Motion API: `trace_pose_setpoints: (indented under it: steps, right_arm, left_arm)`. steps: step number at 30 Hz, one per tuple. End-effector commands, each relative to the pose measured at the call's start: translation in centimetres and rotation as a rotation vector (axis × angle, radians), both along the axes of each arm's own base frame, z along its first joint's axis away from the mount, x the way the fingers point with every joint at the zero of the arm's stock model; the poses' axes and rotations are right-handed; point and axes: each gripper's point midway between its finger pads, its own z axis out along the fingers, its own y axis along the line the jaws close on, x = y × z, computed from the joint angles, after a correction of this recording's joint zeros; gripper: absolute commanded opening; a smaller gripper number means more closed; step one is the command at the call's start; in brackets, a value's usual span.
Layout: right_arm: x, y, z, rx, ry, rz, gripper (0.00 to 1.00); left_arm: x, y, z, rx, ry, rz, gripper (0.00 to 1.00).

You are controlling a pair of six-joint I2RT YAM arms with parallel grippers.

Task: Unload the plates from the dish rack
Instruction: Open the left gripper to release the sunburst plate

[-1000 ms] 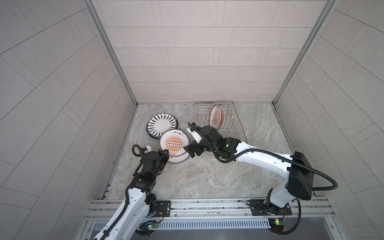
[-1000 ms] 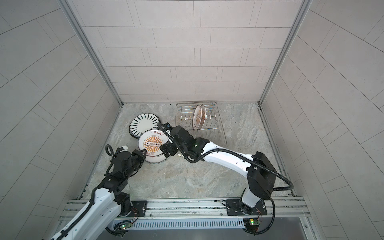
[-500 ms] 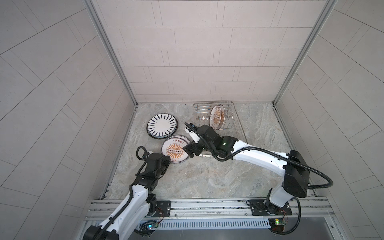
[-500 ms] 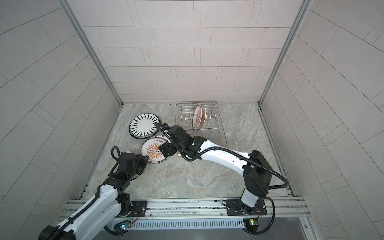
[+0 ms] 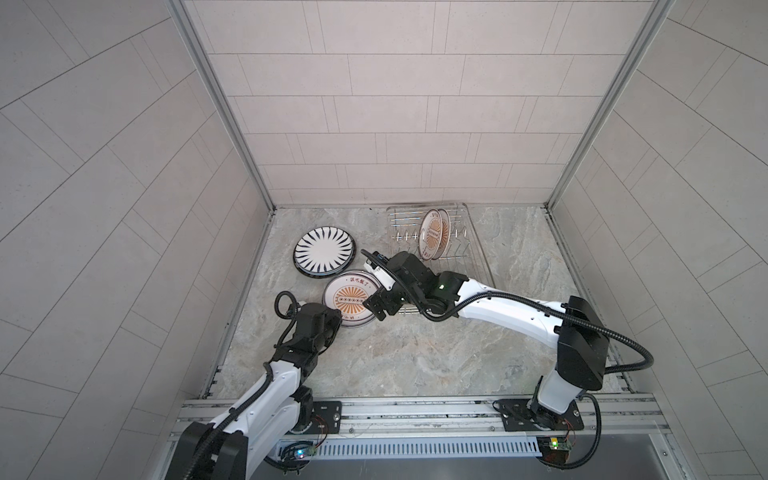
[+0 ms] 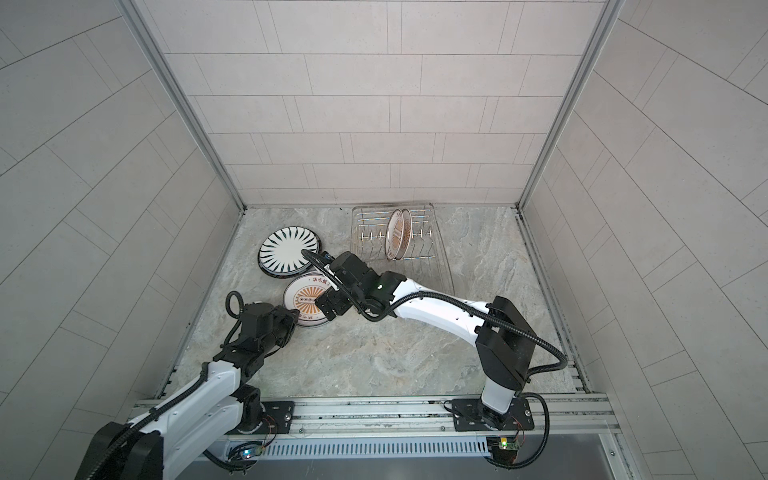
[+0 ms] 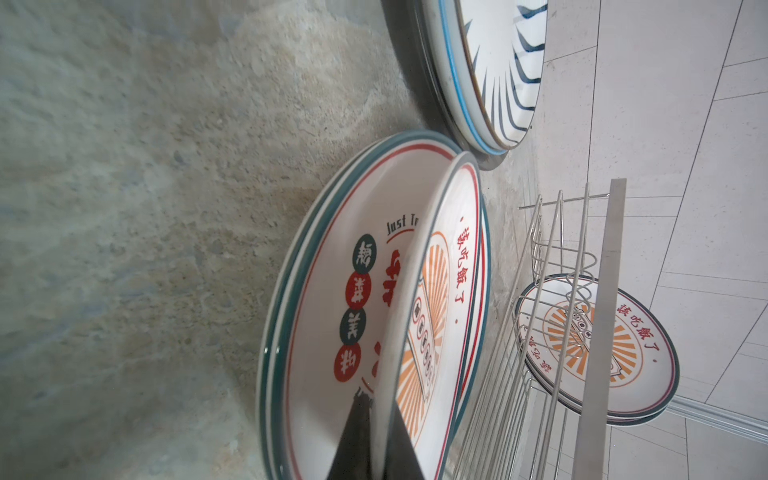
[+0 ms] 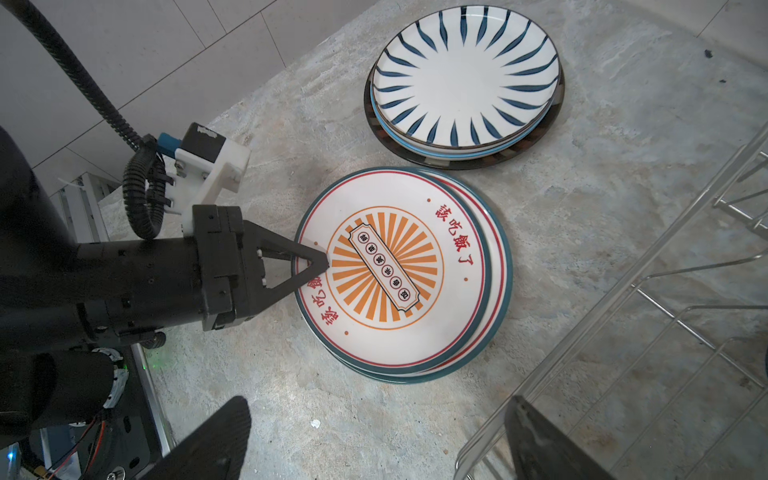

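Observation:
The dish rack (image 5: 465,257) (image 6: 432,266) stands at the back right with two sunburst plates (image 5: 432,235) (image 6: 397,241) upright in it. A third sunburst plate (image 5: 353,297) (image 8: 390,270) (image 7: 440,266) lies slightly tilted on a stack topped by a red-black lettered plate (image 7: 353,307). My left gripper (image 5: 333,321) (image 7: 380,405) (image 8: 320,262) is shut on that plate's near rim. My right gripper (image 5: 376,311) (image 8: 374,449) hovers open beside the stack's right edge, over bare floor, with nothing between its fingers.
A stack topped by a black-striped plate (image 5: 325,251) (image 6: 289,255) (image 8: 465,75) lies flat behind the sunburst stack, near the left wall. The rack's wire front (image 8: 665,311) (image 7: 552,332) is close to my right gripper. The marble floor (image 5: 415,357) stretches to the front rail.
The sunburst plate has come down onto the stack, still in my left gripper, as the left arm lowered and drew back. The right gripper stayed open and shifted slightly left.

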Motion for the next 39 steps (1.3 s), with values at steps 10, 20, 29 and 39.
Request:
trace_pose_setpoints:
  steps: [10, 20, 29, 39]
  right_arm:
    - [-0.1, 0.6, 0.5, -0.004, -0.011, 0.018, 0.99]
    - [-0.6, 0.9, 0.5, -0.013, -0.025, 0.032, 1.00]
    - [-0.4, 0.8, 0.7, -0.024, -0.050, 0.010, 1.00]
    - [-0.2, 0.7, 0.8, -0.022, -0.058, -0.001, 1.00]
  left_arm:
    - [0.7, 0.2, 0.4, 0.027, -0.022, -0.004, 0.24]
    - [0.4, 1.2, 0.2, 0.081, 0.000, 0.028, 0.51]
    - [0.3, 1.8, 0.4, 0.110, 0.001, 0.045, 0.57]
    - [0.1, 2.5, 1.1, 0.150, -0.012, 0.065, 0.57]
